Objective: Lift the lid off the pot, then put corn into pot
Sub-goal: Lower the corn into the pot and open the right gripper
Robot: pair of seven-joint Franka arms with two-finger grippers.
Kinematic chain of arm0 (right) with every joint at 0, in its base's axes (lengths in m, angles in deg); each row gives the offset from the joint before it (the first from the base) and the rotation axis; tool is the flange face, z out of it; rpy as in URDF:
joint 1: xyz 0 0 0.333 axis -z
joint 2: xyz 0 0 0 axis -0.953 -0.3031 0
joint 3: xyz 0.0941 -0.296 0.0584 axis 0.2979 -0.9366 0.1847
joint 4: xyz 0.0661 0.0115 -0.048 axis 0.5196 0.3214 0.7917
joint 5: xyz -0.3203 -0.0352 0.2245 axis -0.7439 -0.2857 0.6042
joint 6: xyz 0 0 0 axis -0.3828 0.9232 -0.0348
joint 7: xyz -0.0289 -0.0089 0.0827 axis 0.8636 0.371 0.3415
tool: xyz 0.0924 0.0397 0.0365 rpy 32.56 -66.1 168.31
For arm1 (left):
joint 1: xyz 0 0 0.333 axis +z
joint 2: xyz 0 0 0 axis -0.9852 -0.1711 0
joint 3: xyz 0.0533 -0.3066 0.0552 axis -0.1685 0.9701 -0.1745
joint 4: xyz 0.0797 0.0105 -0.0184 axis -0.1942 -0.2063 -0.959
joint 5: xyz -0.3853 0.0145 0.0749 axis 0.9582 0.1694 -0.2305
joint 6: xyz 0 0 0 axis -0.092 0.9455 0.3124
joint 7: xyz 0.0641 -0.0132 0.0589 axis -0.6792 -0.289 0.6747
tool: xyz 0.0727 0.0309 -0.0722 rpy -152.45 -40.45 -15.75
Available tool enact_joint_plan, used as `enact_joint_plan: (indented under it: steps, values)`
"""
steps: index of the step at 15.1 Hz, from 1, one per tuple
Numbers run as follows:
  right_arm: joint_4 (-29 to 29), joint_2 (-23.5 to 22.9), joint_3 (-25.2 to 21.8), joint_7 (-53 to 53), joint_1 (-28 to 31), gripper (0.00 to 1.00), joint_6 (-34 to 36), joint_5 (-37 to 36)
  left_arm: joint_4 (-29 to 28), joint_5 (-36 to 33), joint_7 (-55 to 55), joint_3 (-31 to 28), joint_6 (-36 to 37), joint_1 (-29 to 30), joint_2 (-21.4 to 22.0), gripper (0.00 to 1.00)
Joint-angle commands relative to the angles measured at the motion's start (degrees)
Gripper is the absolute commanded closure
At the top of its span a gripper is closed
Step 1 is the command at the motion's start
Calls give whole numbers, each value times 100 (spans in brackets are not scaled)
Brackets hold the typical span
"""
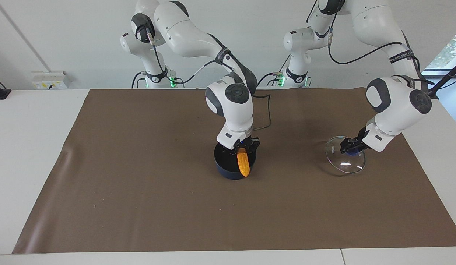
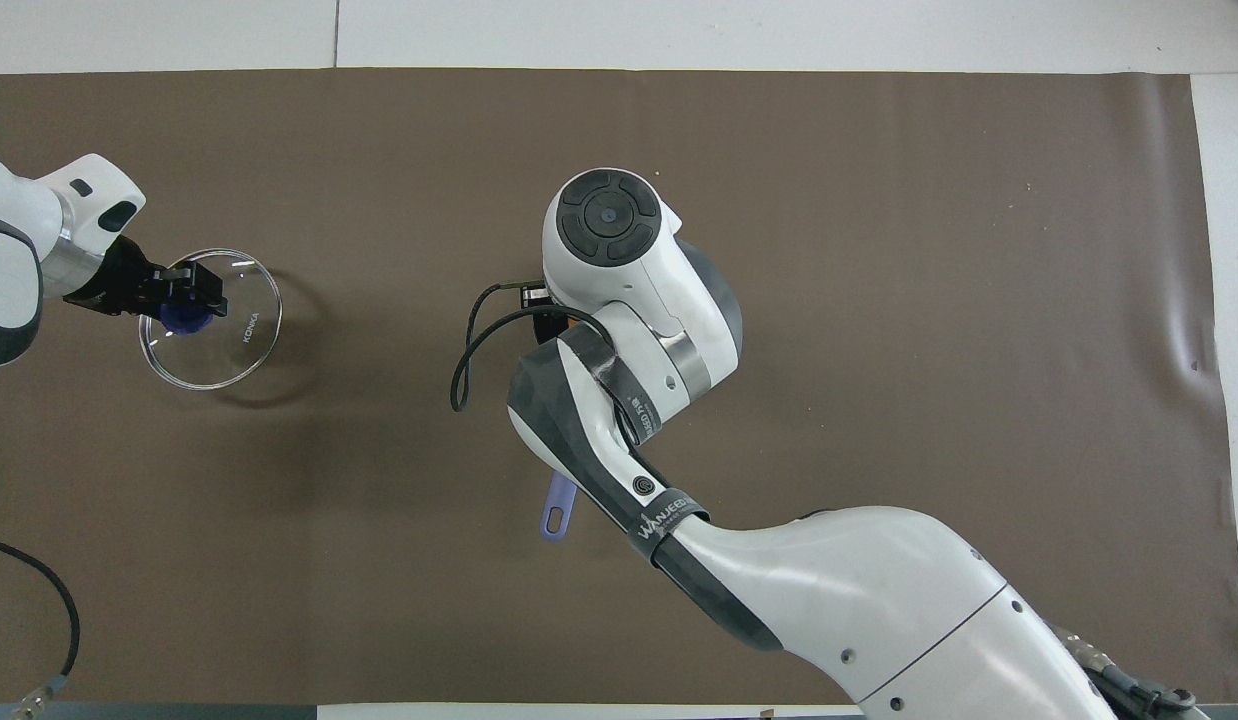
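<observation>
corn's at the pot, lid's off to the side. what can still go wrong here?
1. The corn hangs upright from the right tool, its lower end at the rim of the pot. Released like this, it may tip out onto the mat.
2. The left tool holds the lid tilted by its knob, low over the mat. Let go at that angle, it could roll or slap down.

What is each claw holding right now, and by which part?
The right claw holds the corn cob by its upper end, hanging over the pot. The left claw holds the glass lid by its blue knob.
</observation>
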Motion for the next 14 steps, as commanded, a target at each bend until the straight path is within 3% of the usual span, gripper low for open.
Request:
enact_joint_plan:
  steps: [1,4,8,9,10,11,14]
  values:
    - [-7,-25,2,228,35,100,728,-101,-449,-178,29,-47,-478,-40,288,100]
    - [1,19,11,484,-35,100,757,-93,-818,-284,20,-73,-1155,-31,323,100]
    - [1,19,19,493,18,100,731,-84,-828,-284,-601,-64,-1271,100,235,100]
    - [1,19,19,493,44,80,696,-101,-819,-284,-743,-64,-1280,118,218,100]
    - [10,19,11,493,44,19,661,-110,-828,-284,-736,-64,-1280,101,174,100]
    - [2,19,2,493,27,0,651,-136,-828,-284,-762,-64,-1280,92,148,100]
    - [1,45,11,484,35,0,713,-321,-828,-284,-797,-56,-1358,74,69,100]
